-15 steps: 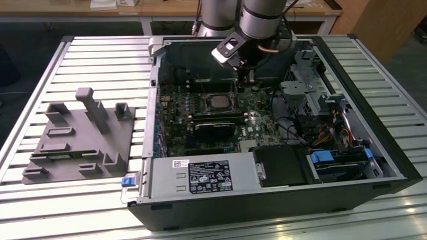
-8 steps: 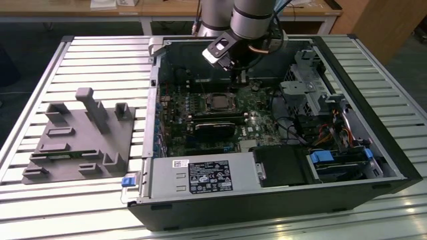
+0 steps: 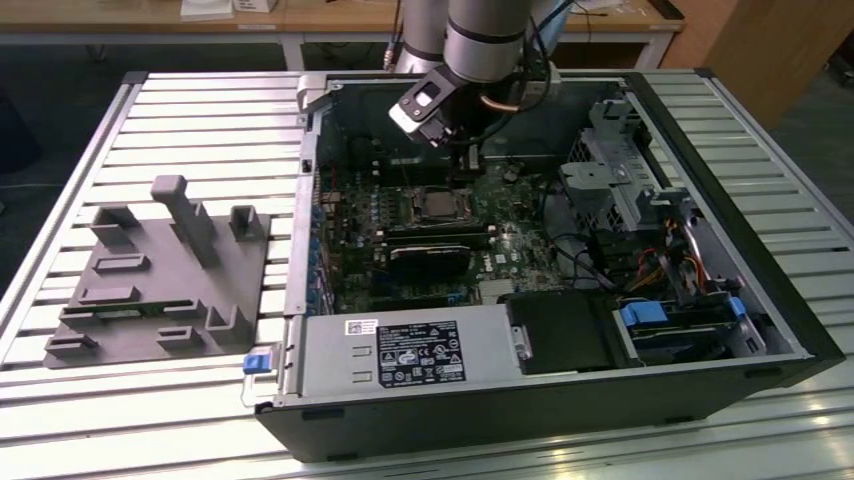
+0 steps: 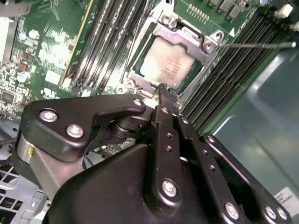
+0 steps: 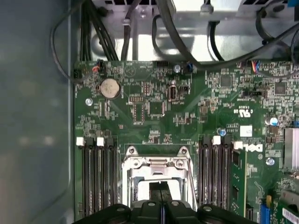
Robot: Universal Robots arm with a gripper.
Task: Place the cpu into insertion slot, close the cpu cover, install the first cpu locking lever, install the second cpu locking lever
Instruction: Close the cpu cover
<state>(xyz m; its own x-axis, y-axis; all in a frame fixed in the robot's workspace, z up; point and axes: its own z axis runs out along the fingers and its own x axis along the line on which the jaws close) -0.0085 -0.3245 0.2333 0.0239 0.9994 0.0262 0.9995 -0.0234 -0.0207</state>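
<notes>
- One open computer case (image 3: 534, 400) was taken in whole by the exterior view, with the arm reaching in over the green circuit board (image 3: 350, 215).
- The gripper (image 4: 163, 91) was held just above the insertion slot (image 3: 411, 205), closed up tight with nothing in it.
- The cpu cover (image 4: 187, 35) was judged lowered, so two steps were counted done.
- The cpu (image 4: 168, 65) was seated beneath it.
- A thin locking lever (image 4: 257, 45) was caught sticking out in the second wrist view, so latching was judged outstanding.

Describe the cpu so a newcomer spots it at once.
Inside the open computer case, find the green circuit board. Between its banks of long black slots sits a silvery frame; the cpu is the flat dull-grey square showing through its middle.
</notes>
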